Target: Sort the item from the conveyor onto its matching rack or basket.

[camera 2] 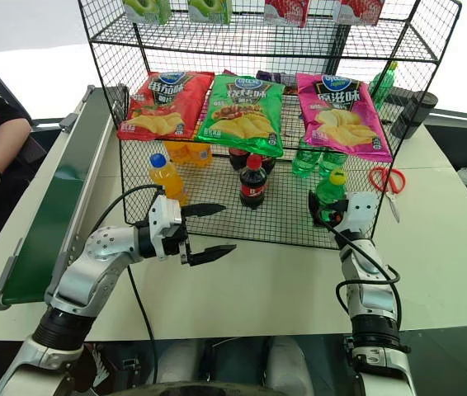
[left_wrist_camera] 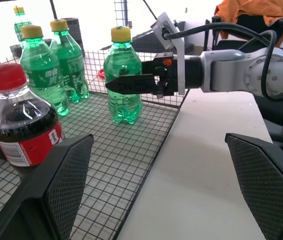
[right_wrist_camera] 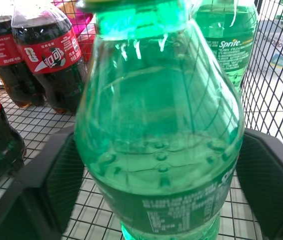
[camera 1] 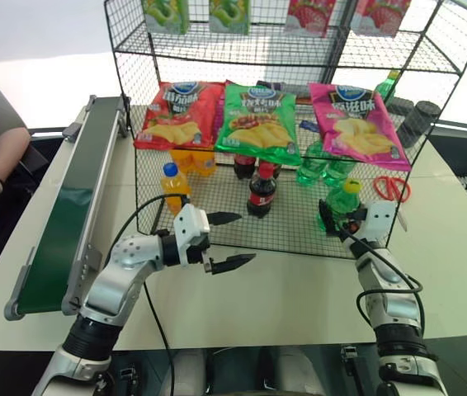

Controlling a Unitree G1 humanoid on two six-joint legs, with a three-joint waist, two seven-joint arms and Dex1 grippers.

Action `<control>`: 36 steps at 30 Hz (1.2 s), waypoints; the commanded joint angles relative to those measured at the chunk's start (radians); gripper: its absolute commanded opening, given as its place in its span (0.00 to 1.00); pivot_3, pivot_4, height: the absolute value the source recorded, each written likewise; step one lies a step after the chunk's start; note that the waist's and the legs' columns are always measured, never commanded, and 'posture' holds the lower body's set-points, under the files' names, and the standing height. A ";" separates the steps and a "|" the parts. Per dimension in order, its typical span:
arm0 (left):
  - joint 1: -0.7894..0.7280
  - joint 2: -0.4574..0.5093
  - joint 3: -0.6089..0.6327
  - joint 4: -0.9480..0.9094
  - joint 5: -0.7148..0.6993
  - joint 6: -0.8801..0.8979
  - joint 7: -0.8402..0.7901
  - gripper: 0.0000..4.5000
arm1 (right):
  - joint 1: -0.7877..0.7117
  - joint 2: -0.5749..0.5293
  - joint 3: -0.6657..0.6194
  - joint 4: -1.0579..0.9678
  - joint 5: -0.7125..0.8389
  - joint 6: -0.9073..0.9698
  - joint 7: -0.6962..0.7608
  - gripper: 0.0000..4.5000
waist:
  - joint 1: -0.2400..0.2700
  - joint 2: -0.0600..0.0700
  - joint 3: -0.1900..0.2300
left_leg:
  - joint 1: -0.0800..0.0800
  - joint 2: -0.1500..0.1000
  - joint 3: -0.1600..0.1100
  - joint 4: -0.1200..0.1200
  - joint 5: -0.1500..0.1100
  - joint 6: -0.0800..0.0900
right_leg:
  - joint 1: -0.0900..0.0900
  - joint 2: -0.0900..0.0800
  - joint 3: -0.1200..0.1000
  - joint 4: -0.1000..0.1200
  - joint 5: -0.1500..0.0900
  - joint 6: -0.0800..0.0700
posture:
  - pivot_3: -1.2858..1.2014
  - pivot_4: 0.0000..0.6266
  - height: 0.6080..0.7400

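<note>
While the green soda bottle (left_wrist_camera: 123, 75) stands upright on the wire-mesh basket (camera 1: 217, 227) floor near its front right corner, the right tool (left_wrist_camera: 131, 84) sits around it, fingers either side with gaps showing, so not clamped. Left tool (camera 1: 232, 241) hangs open and empty over the bench (camera 1: 299, 289), by the cola bottle (camera 1: 261, 190). Conveyor (camera 1: 68, 214) runs along the left.

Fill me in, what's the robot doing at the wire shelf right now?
The right gripper has its black fingers on either side of a small translucent green plastic soda bottle with a yellow cap, which stands upright in the low black wire-mesh basket. The jaws look open around it. The left gripper hovers open over the white table, holding nothing.
</note>
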 commanded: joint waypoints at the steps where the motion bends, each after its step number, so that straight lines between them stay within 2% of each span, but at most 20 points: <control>1: -0.010 -0.001 -0.006 -0.020 -0.002 -0.007 0.006 1.00 | 0.041 -0.013 -0.017 -0.117 -0.002 0.001 -0.011 0.99 | 0.000 0.000 0.000 | 0.000 0.000 0.000 0.000 0.000 0.000 | 0.000 0.000 0.000 0.000 0.000 0.000 | 0.52 0.24 0.94; 11: -0.022 0.012 0.000 -0.003 0.005 0.031 0.031 1.00 | 0.290 -0.059 -0.014 -0.481 0.003 0.133 -0.010 0.99 | 0.001 0.002 -0.001 | 0.000 0.000 0.000 0.000 0.000 0.000 | 0.001 -0.001 0.000 -0.001 0.000 0.000 | 0.52 0.24 0.94; 16: -0.020 0.041 0.029 0.024 0.014 0.037 0.042 1.00 | 0.432 -0.120 -0.024 -0.639 0.027 0.175 0.058 0.99 | 0.001 0.002 -0.001 | 0.001 0.000 -0.001 0.000 0.000 0.001 | 0.001 0.000 0.000 0.000 0.000 0.000 | 0.52 0.24 0.94; 20: 0.022 0.110 0.074 0.061 0.025 0.022 0.032 1.00 | 0.595 -0.174 -0.104 -0.775 0.118 0.179 0.153 0.99 | 0.001 0.002 -0.001 | 0.001 0.000 -0.001 -0.001 -0.001 0.001 | 0.000 0.000 0.000 -0.001 0.000 0.000 | 0.52 0.24 0.94; 27: 0.079 0.180 0.135 0.095 0.017 -0.021 0.011 1.00 | 0.748 -0.206 -0.225 -0.844 0.223 0.184 0.258 0.99 | 0.004 0.001 -0.002 | 0.001 0.001 -0.001 0.000 -0.001 0.001 | 0.001 -0.001 0.001 -0.001 0.000 0.000 | 0.52 0.24 0.94; 36: 0.111 0.185 0.163 0.123 0.018 -0.058 0.014 1.00 | 0.765 -0.203 -0.234 -0.853 0.221 0.197 0.278 0.99 | 0.004 0.001 -0.002 | 0.001 0.001 -0.001 -0.001 -0.001 0.001 | 0.000 -0.002 0.001 -0.001 0.000 0.000 | 0.52 0.24 0.94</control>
